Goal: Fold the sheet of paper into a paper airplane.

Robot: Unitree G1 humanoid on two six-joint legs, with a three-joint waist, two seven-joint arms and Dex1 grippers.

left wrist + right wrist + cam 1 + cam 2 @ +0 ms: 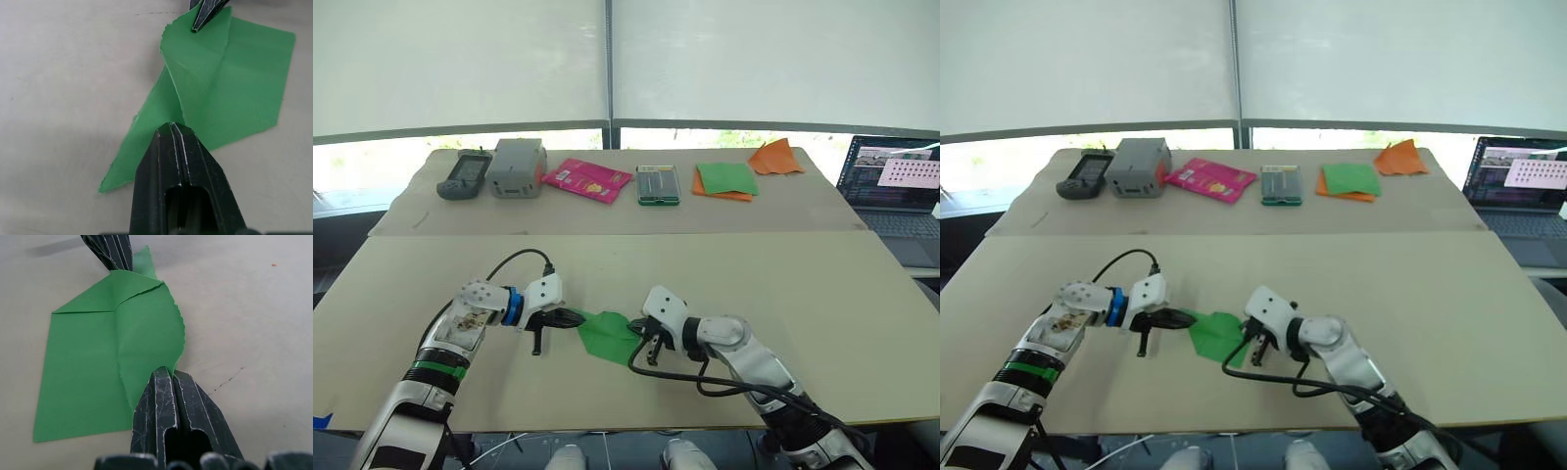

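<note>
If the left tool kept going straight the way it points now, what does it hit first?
The left tool is shut on the sheet of paper. Straight ahead lies more of that green paper, then the right tool pinching its far edge. Depth is hard to judge, but nothing else lies between.

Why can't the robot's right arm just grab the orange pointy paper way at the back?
Probably it can't right now: the right gripper is shut on the sheet of paper, and the orange pointed paper lies far off at the back table's far corner.
</note>
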